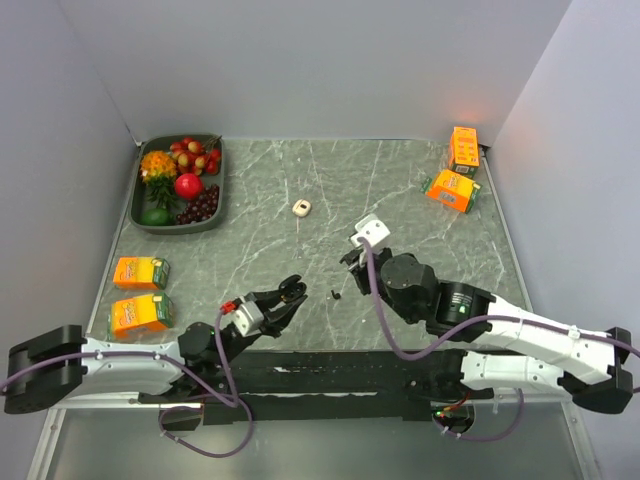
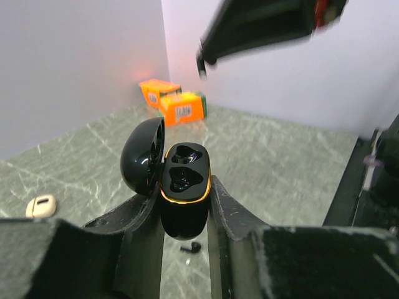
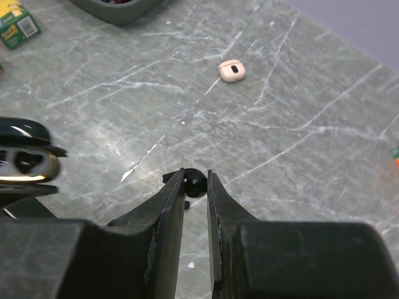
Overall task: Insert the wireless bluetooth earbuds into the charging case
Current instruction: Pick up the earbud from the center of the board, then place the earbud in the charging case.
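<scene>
The right pincer (image 3: 195, 177) was clenched on one earbud (image 3: 196, 184), a small black piece pinched between the tips of its two fingers, with a dark bit sticking out past the left finger. In the top view this pincer (image 1: 352, 262) hung over the middle of the surface (image 1: 400, 170), pointing toward the left arm.

The left pincer (image 2: 185, 194) was clamped on the case (image 2: 184, 215), a glossy black case with a gold rim, gripped by its lower body and held upright. Its lid (image 2: 142, 159) stood swung open to the left, and the two moulded wells faced up. From above, the left pincer (image 1: 290, 293) sat just left of the right one, the two apart.

The second earbud (image 2: 191, 247) lay on the surface below the case; in the top view it (image 1: 337, 294) showed as a black speck between the two pincers, touching neither.

Farther out, a small cream object (image 1: 302, 207) lay alone near the centre of the surface. A grey tray (image 1: 215, 200) of fruit sat at the far left corner. Two orange boxes (image 1: 140, 292) lay near the left edge, one behind the other, and two more (image 1: 456, 170) sat by the far right corner.
</scene>
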Robot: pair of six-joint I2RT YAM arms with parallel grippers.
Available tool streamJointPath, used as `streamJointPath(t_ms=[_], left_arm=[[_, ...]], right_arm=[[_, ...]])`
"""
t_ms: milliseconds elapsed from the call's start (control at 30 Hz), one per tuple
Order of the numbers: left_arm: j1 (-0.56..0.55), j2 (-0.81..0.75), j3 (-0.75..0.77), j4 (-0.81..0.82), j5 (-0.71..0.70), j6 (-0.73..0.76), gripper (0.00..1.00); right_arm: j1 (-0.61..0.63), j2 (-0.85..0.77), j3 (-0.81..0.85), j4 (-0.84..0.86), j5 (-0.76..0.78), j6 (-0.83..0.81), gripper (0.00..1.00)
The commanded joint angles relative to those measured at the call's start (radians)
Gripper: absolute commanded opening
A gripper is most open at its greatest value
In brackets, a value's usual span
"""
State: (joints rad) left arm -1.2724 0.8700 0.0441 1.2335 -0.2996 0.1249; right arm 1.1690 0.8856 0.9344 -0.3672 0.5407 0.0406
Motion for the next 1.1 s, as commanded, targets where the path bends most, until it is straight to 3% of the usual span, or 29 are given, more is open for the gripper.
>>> streamJointPath(t_ms=[0,300,600,1067], left_arm=[[-0.005,0.073,0.028,0.055,0.013,0.064,0.01],[-0.002,0.162,0.036,0.119,0.02,0.065,0.01],[0.051,0.176,0.057,0.15,0.111,0.033,0.01],[0.073,0.219,0.129,0.101,0.151,-0.022,0.01]], right_arm=[[0.066,0.03,0.087,0.059,0.067,-0.137,0.0],[0.207,0.053,0.118,0.056,0.091,-0.289,0.0],[0.354,0.104,0.047,0.188,0.206,-0.442,0.0],[0.42,0.134,-0.045,0.407,0.263,-0.57,0.0]])
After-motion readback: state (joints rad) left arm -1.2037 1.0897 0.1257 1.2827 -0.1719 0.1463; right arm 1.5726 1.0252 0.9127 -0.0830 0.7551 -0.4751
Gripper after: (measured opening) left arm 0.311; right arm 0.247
